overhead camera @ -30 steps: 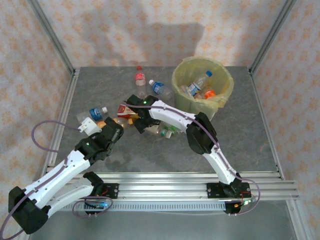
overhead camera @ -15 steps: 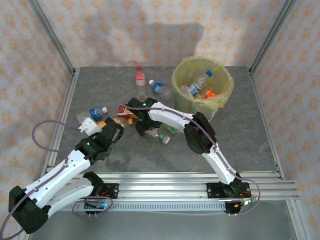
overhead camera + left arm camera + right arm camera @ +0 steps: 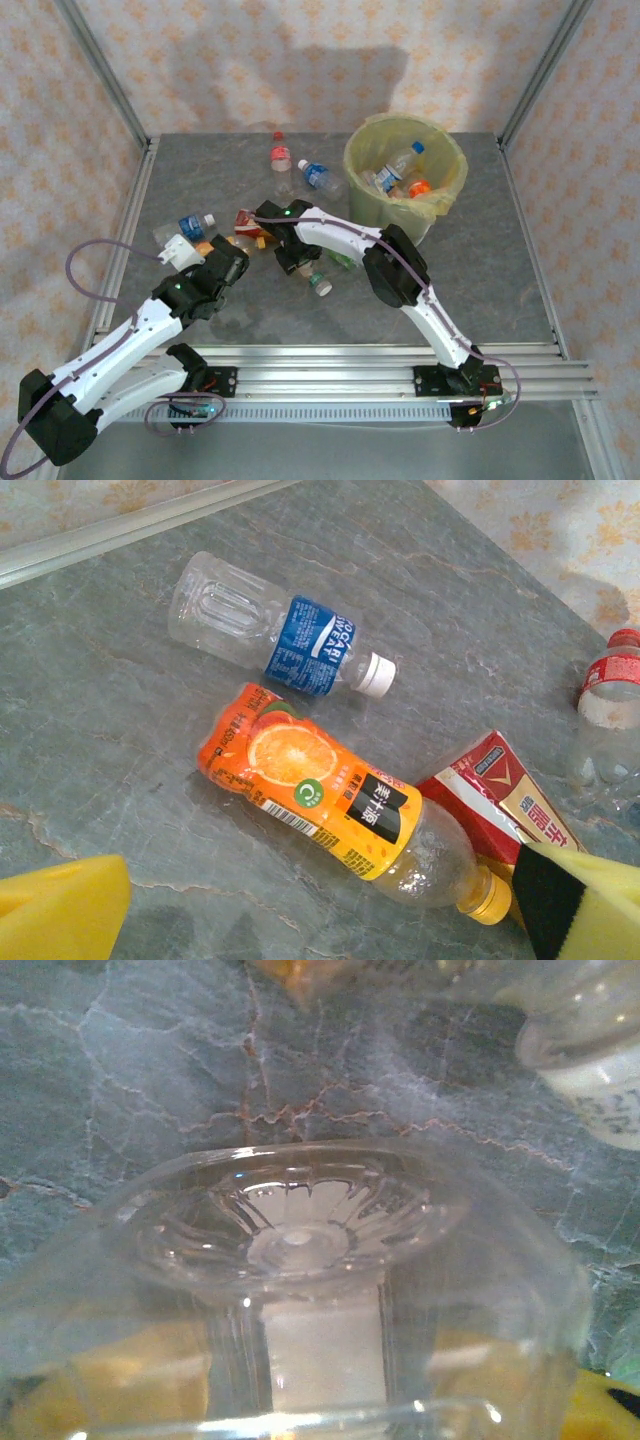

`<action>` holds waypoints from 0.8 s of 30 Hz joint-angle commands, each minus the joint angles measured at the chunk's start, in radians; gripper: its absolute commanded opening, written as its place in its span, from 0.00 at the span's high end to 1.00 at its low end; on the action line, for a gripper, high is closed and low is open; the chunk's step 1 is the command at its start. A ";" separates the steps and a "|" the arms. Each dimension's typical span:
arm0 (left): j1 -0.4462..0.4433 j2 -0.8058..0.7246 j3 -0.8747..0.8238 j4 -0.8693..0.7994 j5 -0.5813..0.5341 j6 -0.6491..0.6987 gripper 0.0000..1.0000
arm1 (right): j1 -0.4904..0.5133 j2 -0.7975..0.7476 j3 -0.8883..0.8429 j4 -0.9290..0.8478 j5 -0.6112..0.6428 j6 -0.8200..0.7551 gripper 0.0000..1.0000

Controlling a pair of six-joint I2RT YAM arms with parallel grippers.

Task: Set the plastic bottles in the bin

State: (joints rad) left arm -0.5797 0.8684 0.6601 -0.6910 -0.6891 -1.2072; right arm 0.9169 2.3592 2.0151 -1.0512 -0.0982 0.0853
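Note:
The yellow-green bin (image 3: pixel 447 190) stands at the back right with several bottles inside. My right gripper (image 3: pixel 297 260) (image 3: pixel 320 1400) is shut on a clear bottle (image 3: pixel 312 277) (image 3: pixel 300 1250); the bottle's ribbed base faces the wrist camera and its white cap points toward the near edge. My left gripper (image 3: pixel 186 252) (image 3: pixel 320 925) is open, its yellow pads (image 3: pixel 60 900) on either side, well above an orange-label bottle (image 3: pixel 320 800) that lies on the table. Beyond that lie a blue-label bottle (image 3: pixel 275 640) (image 3: pixel 194 225), a red-and-gold pack (image 3: pixel 500 795) (image 3: pixel 250 222) and a red-label bottle (image 3: pixel 610 715).
A red-label bottle (image 3: pixel 280 156) and a blue-label bottle (image 3: pixel 318 176) lie at the back, left of the bin. A greenish bottle (image 3: pixel 341 260) rests under the right forearm. Metal frame posts (image 3: pixel 105 75) and patterned walls close in the grey table (image 3: pixel 480 270).
The right gripper has swung the clear bottle: its white cap moved down and left, toward the near edge. The left arm has hardly moved.

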 commanded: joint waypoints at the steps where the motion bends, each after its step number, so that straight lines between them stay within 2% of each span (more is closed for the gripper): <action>1: 0.010 0.013 0.001 0.007 -0.039 -0.007 0.00 | 0.017 -0.024 0.000 -0.015 0.008 0.008 0.53; 11: 0.010 0.045 0.025 0.008 -0.023 0.008 0.00 | 0.022 -0.233 -0.047 0.029 0.004 0.025 0.67; 18: 0.010 0.061 0.037 0.017 -0.021 0.018 0.00 | 0.022 -0.374 -0.035 0.028 0.120 0.040 0.77; 24: 0.011 0.079 0.053 0.024 -0.014 0.031 0.00 | 0.013 -0.509 -0.037 0.061 0.197 0.016 0.81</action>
State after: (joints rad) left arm -0.5797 0.9375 0.6819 -0.6785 -0.6846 -1.1908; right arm 0.9352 1.9244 1.9675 -1.0122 0.0174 0.1078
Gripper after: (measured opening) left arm 0.999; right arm 0.546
